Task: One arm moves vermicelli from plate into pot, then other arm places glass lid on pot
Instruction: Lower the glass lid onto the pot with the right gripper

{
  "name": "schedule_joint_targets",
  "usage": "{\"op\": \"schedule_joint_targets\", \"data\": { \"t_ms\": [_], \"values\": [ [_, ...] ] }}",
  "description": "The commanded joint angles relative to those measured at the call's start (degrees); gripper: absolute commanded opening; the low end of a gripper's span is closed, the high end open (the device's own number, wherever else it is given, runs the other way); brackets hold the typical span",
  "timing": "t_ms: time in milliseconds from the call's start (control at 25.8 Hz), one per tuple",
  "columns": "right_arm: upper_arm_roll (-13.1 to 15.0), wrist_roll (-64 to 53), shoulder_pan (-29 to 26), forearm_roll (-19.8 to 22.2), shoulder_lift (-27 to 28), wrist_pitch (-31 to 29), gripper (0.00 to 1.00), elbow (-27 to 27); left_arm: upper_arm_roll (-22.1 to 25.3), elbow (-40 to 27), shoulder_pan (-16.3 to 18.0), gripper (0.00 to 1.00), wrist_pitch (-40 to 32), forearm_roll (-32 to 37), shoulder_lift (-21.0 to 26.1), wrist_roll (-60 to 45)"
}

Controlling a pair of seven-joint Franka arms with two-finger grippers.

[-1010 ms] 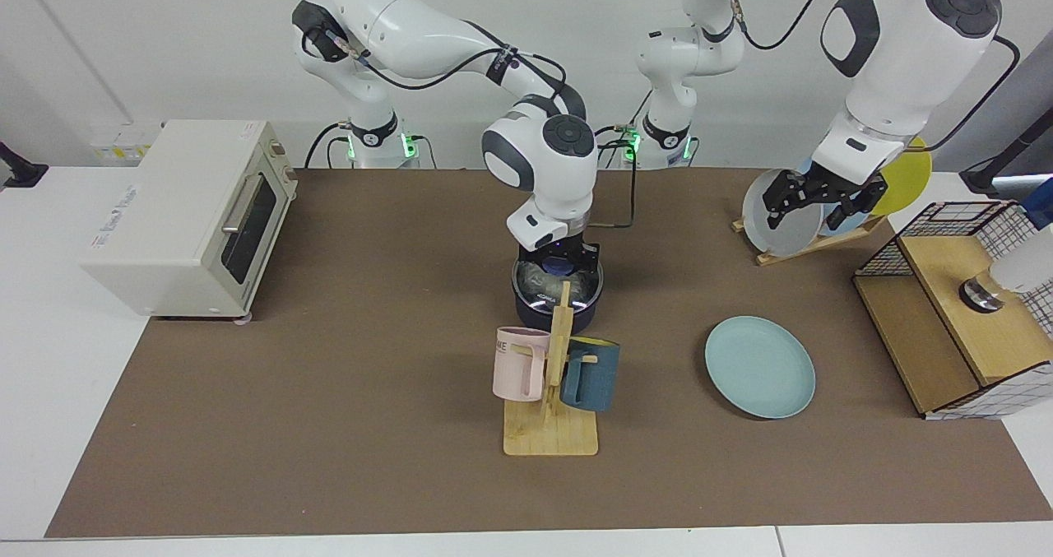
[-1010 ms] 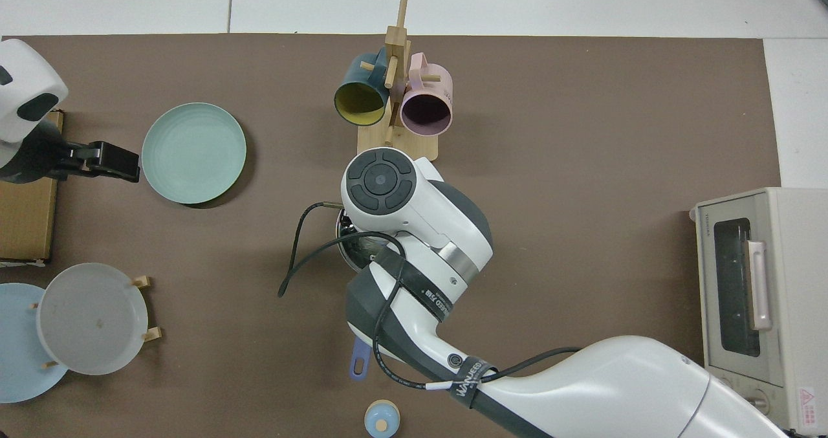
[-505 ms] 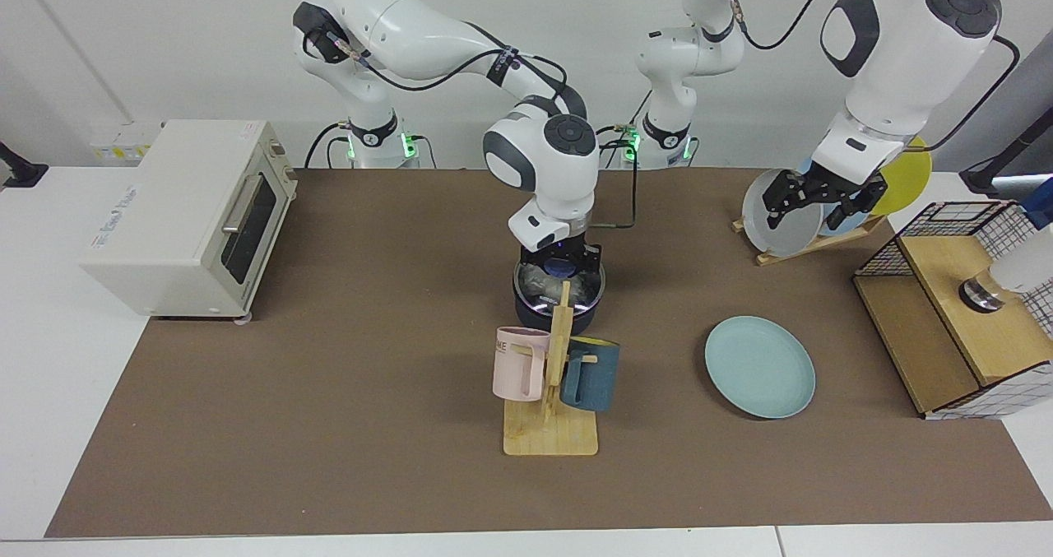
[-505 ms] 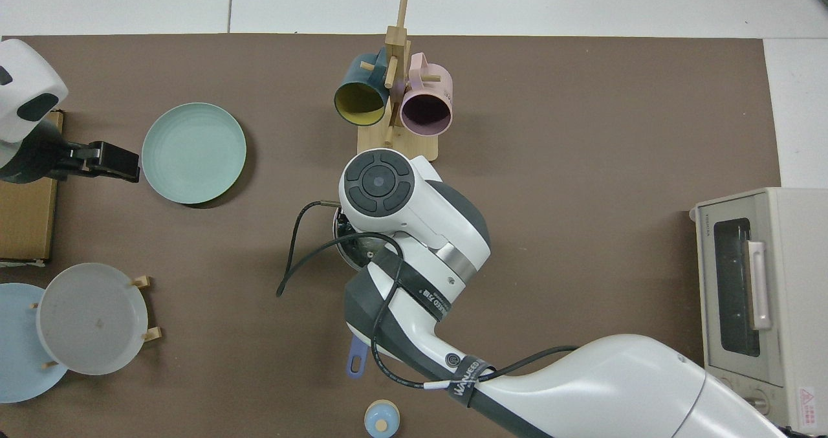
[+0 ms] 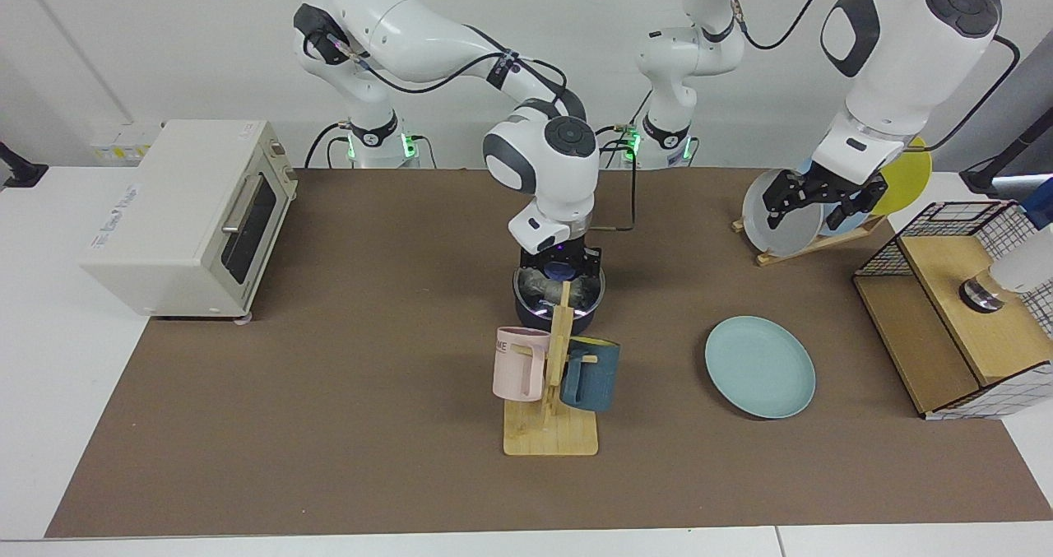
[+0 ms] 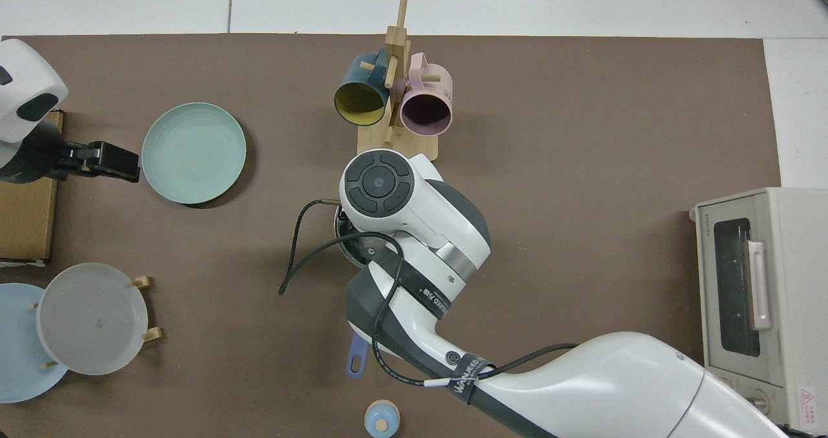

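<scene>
The dark navy pot stands mid-table with the glass lid lying on it, its blue knob up. Whitish vermicelli shows through the glass. My right gripper is closed on the lid's knob. From above, the right arm hides the pot except its rim and handle. The teal plate lies bare. My left gripper waits open and holding nothing before the plate rack.
A wooden mug rack with a pink and a dark blue mug stands right in front of the pot. A toaster oven sits at one end, a plate rack and a wooden box with wire basket at the other.
My right arm has shifted slightly while the lid stays down on the pot. The left arm has not moved.
</scene>
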State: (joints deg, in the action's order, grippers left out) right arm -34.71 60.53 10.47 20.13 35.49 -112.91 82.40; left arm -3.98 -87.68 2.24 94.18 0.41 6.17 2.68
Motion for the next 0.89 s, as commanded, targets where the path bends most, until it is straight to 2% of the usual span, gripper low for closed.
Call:
{"op": "schedule_joint_targets", "data": {
  "t_ms": [0,155,311,427,544,621,738,816,854],
  "values": [
    [-0.8,1.78,-1.07,1.14,1.07,-0.47,1.0,-0.84,-0.06,-1.96,0.22,1.0,0.3,0.38,-1.69,0.31],
    [-1.32,1.25,-0.98,1.05,0.46,3.12,1.0,-3.55,-0.06,-1.96,0.22,1.0,0.22,0.38,-1.6,0.31],
    [-4.04,1.17,-1.42,1.06,0.37,7.09,1.0,-7.77,-0.06,-1.96,0.22,1.0,0.22,0.38,-1.6,0.31],
    [-5.71,0.82,-2.91,1.14,-0.42,8.67,1.0,-9.01,-0.06,-1.96,0.22,1.0,0.22,0.38,-1.6,0.31],
    [-6.16,-2.33,-4.32,0.97,-2.17,10.51,1.0,-9.19,-0.06,-1.96,0.22,1.0,0.22,0.38,-1.6,0.31],
    [-5.98,-5.76,-5.28,0.79,-3.93,12.27,1.0,-9.54,-0.06,-1.96,0.22,1.0,0.3,0.38,-1.6,0.31],
    [-5.11,-11.12,-7.65,-2.88,-6.3,14.38,1.0,-9.54,-0.06,-1.96,0.22,1.0,0.22,0.38,-1.69,0.31],
    [-2.22,-15.95,-8.36,-5.87,-8.32,15.44,1.0,-9.54,-0.06,-1.96,0.22,1.0,0.22,0.38,-1.6,0.31],
    [0.58,-18.76,-8.19,-7.63,-9.72,15.88,1.0,-9.45,-0.06,-1.96,0.22,1.0,0.22,0.38,-1.6,0.31]
  ]
}}
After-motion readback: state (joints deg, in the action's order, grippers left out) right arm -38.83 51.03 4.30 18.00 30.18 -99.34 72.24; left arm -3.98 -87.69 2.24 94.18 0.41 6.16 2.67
